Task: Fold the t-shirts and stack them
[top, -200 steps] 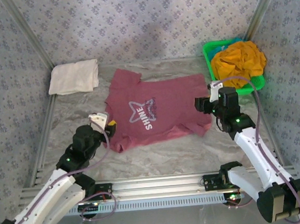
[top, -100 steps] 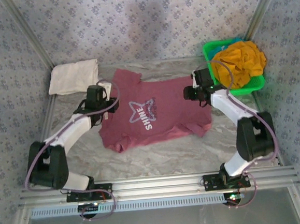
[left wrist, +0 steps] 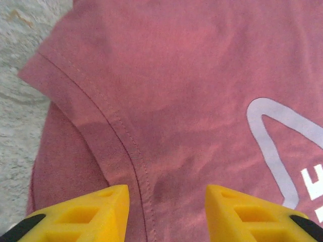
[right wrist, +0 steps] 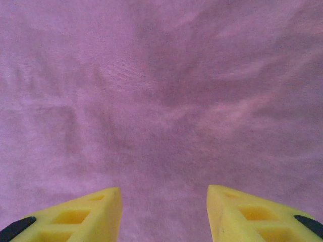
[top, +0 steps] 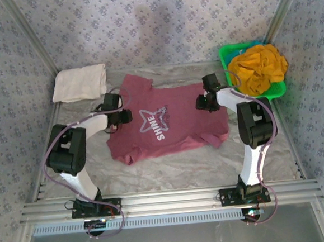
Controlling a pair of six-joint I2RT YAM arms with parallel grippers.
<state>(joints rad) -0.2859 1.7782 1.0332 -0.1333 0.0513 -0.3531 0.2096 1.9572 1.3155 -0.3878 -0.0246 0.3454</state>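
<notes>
Gaping empty, the left gripper [left wrist: 166,199] points down at the maroon tee [top: 167,120] by its sleeve seam, and the right gripper [right wrist: 164,199] at its opposite side. The tee lies spread flat on the table [top: 171,162]. Pinching one layer only, or unevenly, would likely skew the fold.

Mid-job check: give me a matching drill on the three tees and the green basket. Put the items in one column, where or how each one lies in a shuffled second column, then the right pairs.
Column one
1. maroon t-shirt
2. cream-white t-shirt
3. mustard-orange t-shirt
4. green basket

Column two
A. folded, at the far left corner of the table
B. standing at the far right corner of the table
C. spread flat mid-table, print facing up
D. bunched in a heap inside the basket

Pairs: 1-C, 2-A, 3-D, 4-B
</notes>
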